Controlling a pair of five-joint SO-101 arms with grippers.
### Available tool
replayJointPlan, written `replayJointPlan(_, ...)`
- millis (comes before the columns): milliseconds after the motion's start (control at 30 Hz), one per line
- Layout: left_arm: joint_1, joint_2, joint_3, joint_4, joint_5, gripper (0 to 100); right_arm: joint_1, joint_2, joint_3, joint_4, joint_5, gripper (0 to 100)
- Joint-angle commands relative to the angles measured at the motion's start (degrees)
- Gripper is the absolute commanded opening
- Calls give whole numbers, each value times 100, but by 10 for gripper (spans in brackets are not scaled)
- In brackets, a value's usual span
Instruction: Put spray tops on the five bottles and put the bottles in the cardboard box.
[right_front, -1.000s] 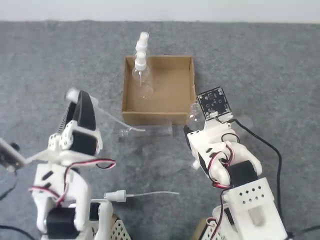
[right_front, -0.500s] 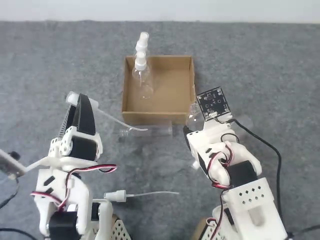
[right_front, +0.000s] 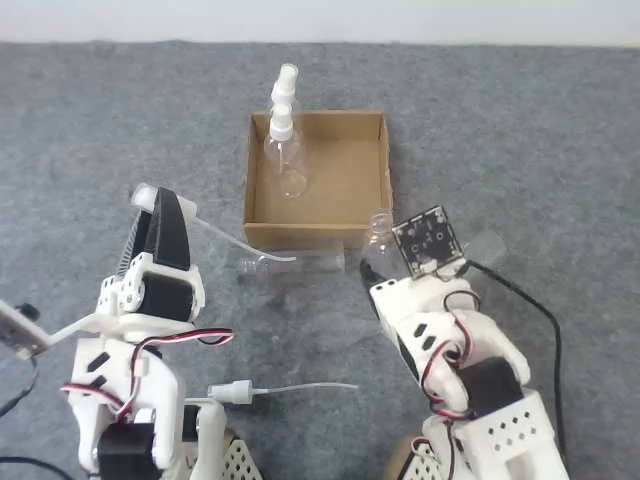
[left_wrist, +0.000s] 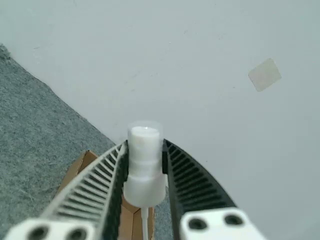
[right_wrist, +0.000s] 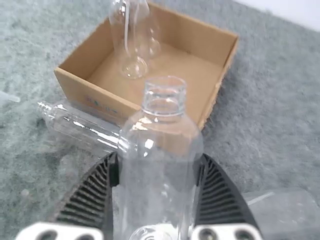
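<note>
Right claw (right_wrist: 157, 164): open bottle (right_wrist: 160, 132); box (right_front: 300, 237): capped bottle (right_front: 286, 165)

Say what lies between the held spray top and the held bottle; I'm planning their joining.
In the high view, a capless bottle lies on its side there, by the tube of the spray top.

Brown cardboard box (right_front: 300, 236), clear bottle (right_wrist: 160, 145), white spray top (left_wrist: 145, 165), grey carpet (right_front: 560, 150)

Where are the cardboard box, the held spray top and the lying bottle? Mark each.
cardboard box (right_front: 300, 236), high view, front wall.
spray top (left_wrist: 144, 165), left wrist view, white body.
lying bottle (right_front: 300, 262), high view, clear middle of its body.
</note>
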Motion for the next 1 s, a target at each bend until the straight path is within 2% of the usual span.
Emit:
replayJointPlan(0,-9,-44,-92,-176,53,12,-207,-409,97,-303,158,37)
replayJointPlan(133,-18,-44,-356,-158,264,12,-426,-497,255,-303,510,37)
replayJointPlan(467,-18,-44,-462,-167,281,12,-752,-497,264,-303,598,37)
replayJointPlan(567,-18,-44,-470,-167,281,12,-866,-497,352,-330,958,37)
replayJointPlan(967,26,-44,-848,-132,431,12,-1024,-497,949,-1209,1398,37)
